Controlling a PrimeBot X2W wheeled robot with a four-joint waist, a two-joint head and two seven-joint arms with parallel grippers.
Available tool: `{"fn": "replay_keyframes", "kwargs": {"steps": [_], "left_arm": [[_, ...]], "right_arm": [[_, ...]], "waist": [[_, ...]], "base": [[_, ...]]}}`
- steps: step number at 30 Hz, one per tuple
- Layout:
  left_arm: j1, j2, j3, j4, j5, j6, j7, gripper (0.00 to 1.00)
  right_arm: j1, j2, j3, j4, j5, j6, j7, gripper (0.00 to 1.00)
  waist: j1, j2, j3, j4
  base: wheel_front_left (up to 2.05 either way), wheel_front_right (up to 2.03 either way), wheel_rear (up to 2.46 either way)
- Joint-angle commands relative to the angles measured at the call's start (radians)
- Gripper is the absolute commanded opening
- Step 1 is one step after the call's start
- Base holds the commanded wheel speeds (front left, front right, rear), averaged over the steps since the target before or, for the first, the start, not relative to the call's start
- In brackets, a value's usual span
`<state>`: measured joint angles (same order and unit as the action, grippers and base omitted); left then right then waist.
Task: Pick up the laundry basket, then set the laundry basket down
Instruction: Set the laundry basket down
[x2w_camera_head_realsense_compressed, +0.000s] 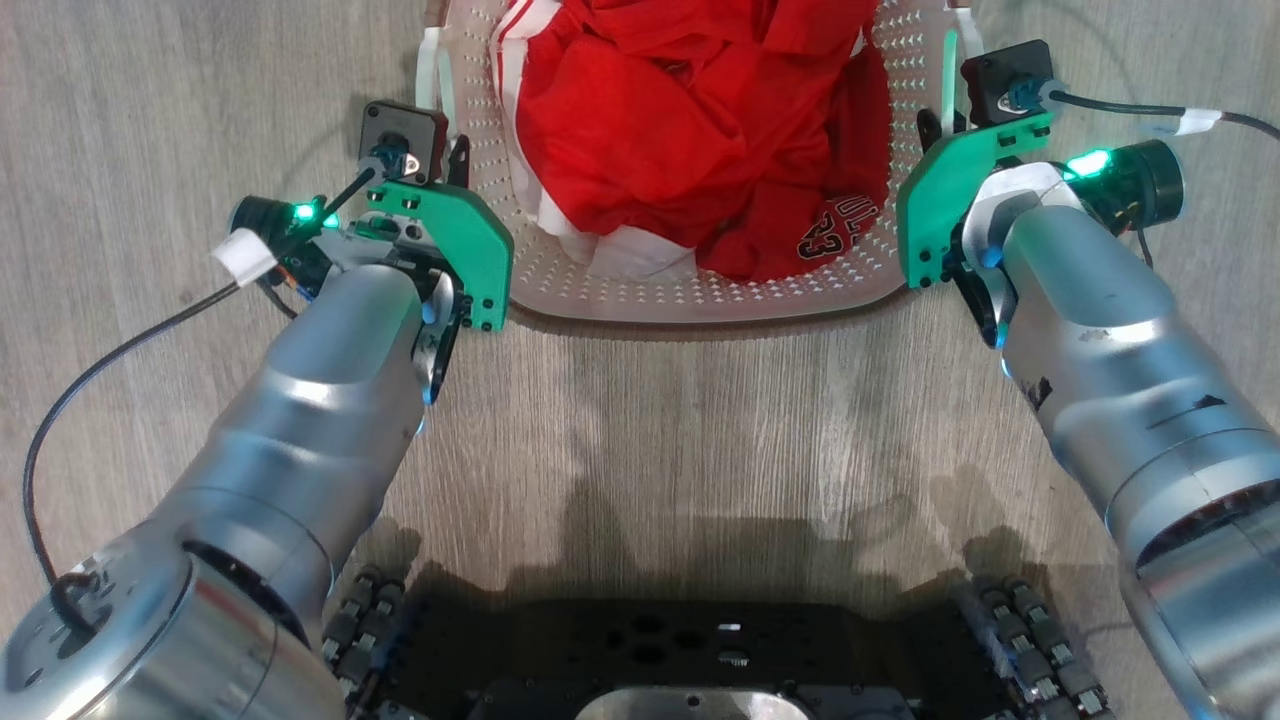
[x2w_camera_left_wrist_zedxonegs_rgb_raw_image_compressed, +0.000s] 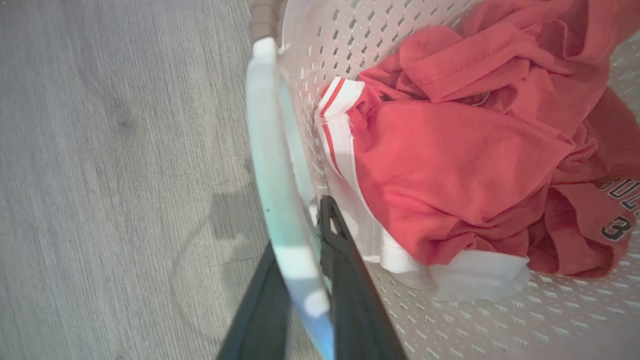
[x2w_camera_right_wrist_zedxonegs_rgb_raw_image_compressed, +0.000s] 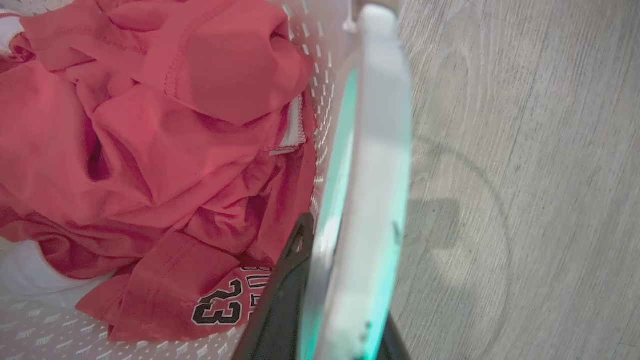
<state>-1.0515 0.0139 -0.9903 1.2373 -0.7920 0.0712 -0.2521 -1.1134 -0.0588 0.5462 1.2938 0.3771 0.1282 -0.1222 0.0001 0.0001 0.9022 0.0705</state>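
The laundry basket (x2w_camera_head_realsense_compressed: 640, 290), white perforated plastic with a brown rim, sits at the top centre of the head view, holding red and white cloth (x2w_camera_head_realsense_compressed: 690, 120). My left gripper (x2w_camera_head_realsense_compressed: 452, 150) is shut on its left white handle (x2w_camera_head_realsense_compressed: 432, 70). In the left wrist view the two dark fingers (x2w_camera_left_wrist_zedxonegs_rgb_raw_image_compressed: 345, 260) straddle that handle (x2w_camera_left_wrist_zedxonegs_rgb_raw_image_compressed: 267, 140), one inside the basket and one outside. My right gripper (x2w_camera_head_realsense_compressed: 940, 125) is shut on the right handle (x2w_camera_head_realsense_compressed: 950, 50). The right wrist view shows that handle (x2w_camera_right_wrist_zedxonegs_rgb_raw_image_compressed: 375, 125) between its fingers (x2w_camera_right_wrist_zedxonegs_rgb_raw_image_compressed: 287, 280), beside red cloth (x2w_camera_right_wrist_zedxonegs_rgb_raw_image_compressed: 150, 150) with a number print.
Grey wood-look floor (x2w_camera_head_realsense_compressed: 650, 440) lies all around the basket. My dark wheeled base (x2w_camera_head_realsense_compressed: 650, 650) fills the bottom edge of the head view. A black cable (x2w_camera_head_realsense_compressed: 100, 370) loops off the left wrist and another cable (x2w_camera_head_realsense_compressed: 1130, 105) runs from the right wrist.
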Motion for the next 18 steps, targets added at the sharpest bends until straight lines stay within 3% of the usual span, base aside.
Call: {"fn": "replay_keyframes", "kwargs": {"steps": [1,4,7,8,10,11,12,14,18], "left_arm": [[-0.015,0.036,0.013,-0.005,0.018,0.009,-0.010,0.00],[-0.011,0.036,0.016,-0.007,0.019,0.008,-0.010,0.00],[-0.005,0.036,0.019,-0.005,0.014,0.009,-0.010,0.00],[-0.004,0.036,0.020,-0.004,0.013,0.010,-0.010,0.11],[0.000,0.036,0.019,-0.002,0.009,0.009,-0.010,0.15],[0.002,0.036,0.019,0.000,0.007,0.010,-0.010,0.31],[0.004,0.036,0.020,0.003,0.001,0.011,-0.010,0.42],[0.005,0.036,0.021,0.007,-0.006,0.015,-0.010,1.00],[0.014,0.036,0.022,0.017,-0.023,0.028,-0.007,1.00]], "right_arm": [[0.037,0.009,0.016,-0.003,-0.027,0.003,-0.010,0.00],[0.042,0.009,0.008,-0.003,-0.037,0.003,-0.009,0.00],[0.044,0.009,0.001,-0.003,-0.046,0.003,-0.004,0.35],[0.045,0.009,-0.001,-0.003,-0.048,0.003,-0.002,0.44],[0.046,0.009,-0.007,-0.003,-0.052,0.003,0.003,0.48],[0.047,0.009,-0.009,-0.003,-0.054,0.003,0.005,0.64],[0.045,0.009,-0.014,-0.003,-0.057,0.003,0.002,1.00],[0.044,0.009,-0.024,-0.003,-0.065,0.003,-0.002,1.00],[0.048,0.009,-0.052,-0.003,-0.094,0.003,-0.007,1.00]], "waist": [[-0.0001,-0.0001,0.000,0.000],[-0.0001,-0.0001,-0.002,0.000],[-0.0001,-0.0001,-0.006,0.001],[-0.0001,-0.0001,-0.007,0.002],[-0.0001,-0.0001,-0.008,0.002],[-0.0001,-0.0001,-0.008,0.002],[-0.0001,-0.0001,-0.008,0.002],[-0.0001,-0.0001,-0.010,0.002],[-0.0001,-0.0001,-0.024,0.004]], "base": [[0.00,0.00,0.00],[0.00,0.00,0.00],[0.00,0.00,0.00],[0.00,0.00,0.00],[0.00,0.00,0.00],[0.00,0.00,0.00],[0.00,0.00,0.00],[0.00,0.00,0.00],[0.00,0.00,0.00]]}}
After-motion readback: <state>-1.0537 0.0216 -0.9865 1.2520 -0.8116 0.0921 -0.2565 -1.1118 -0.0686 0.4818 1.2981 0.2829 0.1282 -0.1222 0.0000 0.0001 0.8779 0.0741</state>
